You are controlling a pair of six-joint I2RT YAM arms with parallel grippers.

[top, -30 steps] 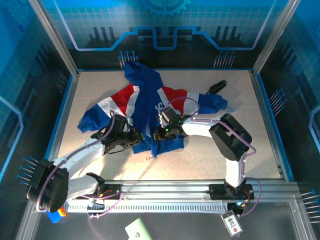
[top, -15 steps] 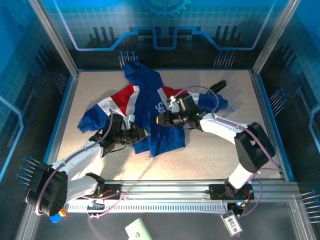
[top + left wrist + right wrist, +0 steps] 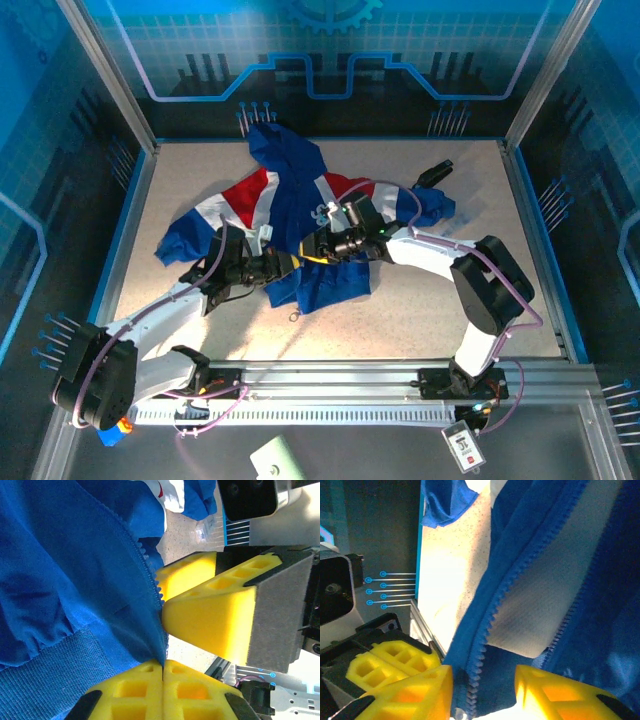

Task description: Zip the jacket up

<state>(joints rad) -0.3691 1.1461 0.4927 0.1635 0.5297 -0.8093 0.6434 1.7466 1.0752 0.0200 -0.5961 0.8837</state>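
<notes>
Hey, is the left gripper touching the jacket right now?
Touching. The left wrist view shows the left gripper shut, with the blue zipper edge of the jacket pinched between its yellow pads.

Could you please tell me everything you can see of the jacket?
The jacket is small, hooded, royal-blue fabric with red and white panels, lying crumpled and unzipped on the table, hood toward the far side. The left pincer is shut on its front edge; the open right pincer straddles a zipper edge.
</notes>
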